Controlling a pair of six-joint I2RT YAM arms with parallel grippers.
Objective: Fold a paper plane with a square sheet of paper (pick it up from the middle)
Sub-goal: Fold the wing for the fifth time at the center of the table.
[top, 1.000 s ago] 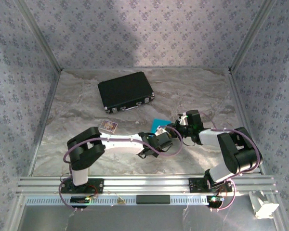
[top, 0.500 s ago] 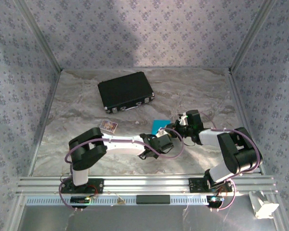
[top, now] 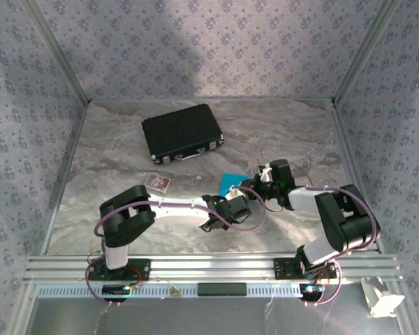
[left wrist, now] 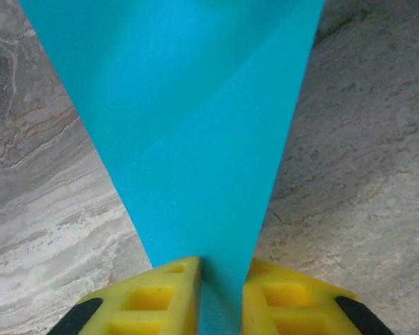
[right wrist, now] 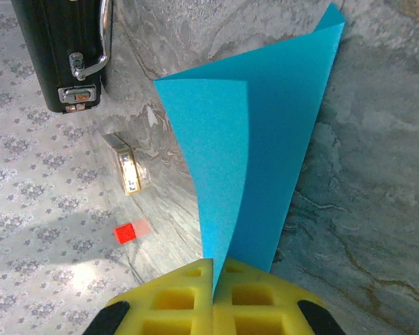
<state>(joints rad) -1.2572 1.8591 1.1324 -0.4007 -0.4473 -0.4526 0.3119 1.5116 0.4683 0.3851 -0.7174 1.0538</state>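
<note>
While clamping paper (left wrist: pixel 195 139) in right gripper (right wrist: pixel 214 283), nearside of case (top: pixel 181 132): probably light, limp, crease-prone; best pinched gently at edges.

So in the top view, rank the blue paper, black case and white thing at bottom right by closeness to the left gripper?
1. The blue paper, between the left gripper's part-open fingers.
2. The black case, farther back and leftward.
3. The white object, far off at the near right corner.

Cyan paper (left wrist: pixel 195 139), yellow fingers (left wrist: pixel 160 300)
</note>
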